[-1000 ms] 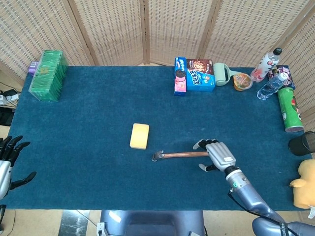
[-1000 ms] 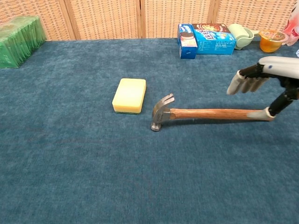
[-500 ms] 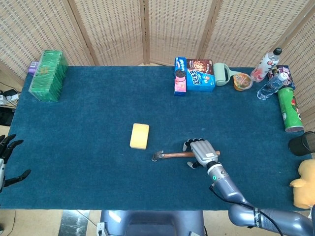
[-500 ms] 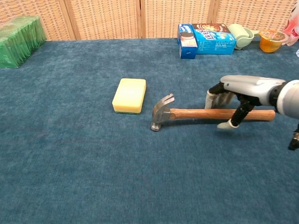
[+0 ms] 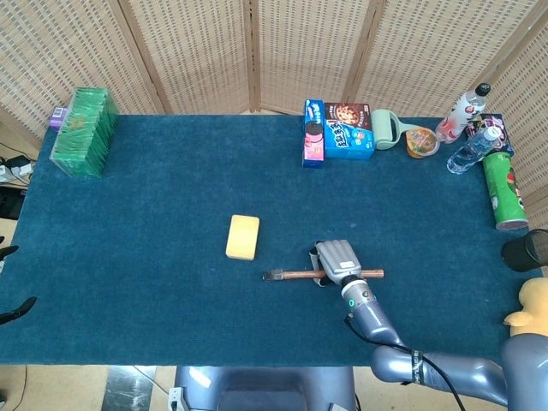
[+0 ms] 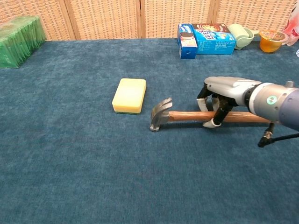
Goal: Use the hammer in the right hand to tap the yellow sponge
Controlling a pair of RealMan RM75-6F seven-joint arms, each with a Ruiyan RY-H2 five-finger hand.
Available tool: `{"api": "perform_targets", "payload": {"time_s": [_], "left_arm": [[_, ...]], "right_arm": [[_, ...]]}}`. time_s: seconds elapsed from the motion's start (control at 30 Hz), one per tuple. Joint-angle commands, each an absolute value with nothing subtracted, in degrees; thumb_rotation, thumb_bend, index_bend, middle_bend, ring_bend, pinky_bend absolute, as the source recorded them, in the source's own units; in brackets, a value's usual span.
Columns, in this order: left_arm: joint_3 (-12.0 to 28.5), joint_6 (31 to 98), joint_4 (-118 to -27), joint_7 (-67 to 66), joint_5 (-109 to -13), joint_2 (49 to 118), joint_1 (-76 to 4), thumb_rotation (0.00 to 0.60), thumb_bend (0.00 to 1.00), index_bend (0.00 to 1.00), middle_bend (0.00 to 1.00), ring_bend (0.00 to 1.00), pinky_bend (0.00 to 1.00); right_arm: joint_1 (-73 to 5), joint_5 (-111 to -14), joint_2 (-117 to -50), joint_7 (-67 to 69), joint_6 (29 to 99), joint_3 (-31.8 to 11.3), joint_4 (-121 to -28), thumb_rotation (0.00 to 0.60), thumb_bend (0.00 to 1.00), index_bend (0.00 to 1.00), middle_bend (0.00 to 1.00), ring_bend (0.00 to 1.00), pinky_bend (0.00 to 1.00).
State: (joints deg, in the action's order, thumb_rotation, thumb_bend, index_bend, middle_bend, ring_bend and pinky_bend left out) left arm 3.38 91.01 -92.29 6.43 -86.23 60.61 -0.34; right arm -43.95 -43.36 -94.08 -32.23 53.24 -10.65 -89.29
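The right hand has slid further along the handle toward the hammer's head since a moment ago, and now it sits over the middle of the shaft, fingers curled down on the far side and the thumb tucked under on the near side. It looks wrapped around the wood, though whether the grip is truly tight I cannot tell. The wooden-handled claw hammer with a grey steel head lies across the blue felt table, its head pointing toward the sponge, the butt of the handle sticking out past the hand on the other side. From overhead the right hand covers the shaft, with the hammer showing on both sides of it. Just beyond the hammer's head, close but apart, rests the yellow rectangular sponge, flat on the felt. Out at the far edge stand a blue cookie box and a pale green cup. The left hand barely peeks in at the table's edge, its state unclear.
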Motion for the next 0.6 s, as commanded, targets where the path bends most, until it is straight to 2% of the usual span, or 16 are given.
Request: {"api": "perform_targets", "payload": {"time_s": [0.03,0.13,0.27,0.6], "left_arm": [[3.33,91.67,-91.77,7.12,-85.96,60.41,0.26,0.6,0.18,0.18,0.1,0.0,0.0],[3.23,92.14,-91.19,7.95,-85.55,60.23,0.87,0.6,0.18,0.18,0.1,0.0,0.0],[3.18,92.63,-90.58,8.87,-85.47,60.12,1.34,0.6,0.18,0.18,0.1,0.0,0.0],[3.08,93.03,-90.3,9.36,-86.28,60.41,1.43,0.6,0.18,0.18,0.1,0.0,0.0]], "right_arm": [[-44.63,-43.13,-95.76,-31.6,54.21,-11.61,-88.29,0.6,0.26,0.78,0.74,0.8,0.69],[-44.5,-44.38,-96.86,-30.1,55.75,-12.36,-87.77,0.6,0.26,0.81,0.82,0.92,0.82],[-43.88,-46.15,-96.62,-27.79,57.09,-13.05,-88.5,0.6,0.25,0.84,0.88,0.99,0.91],[-40.83,-48.09,-90.33,-15.81,54.0,-15.87,-95.31,0.6,0.24,0.85,0.95,1.0,1.0]]}}
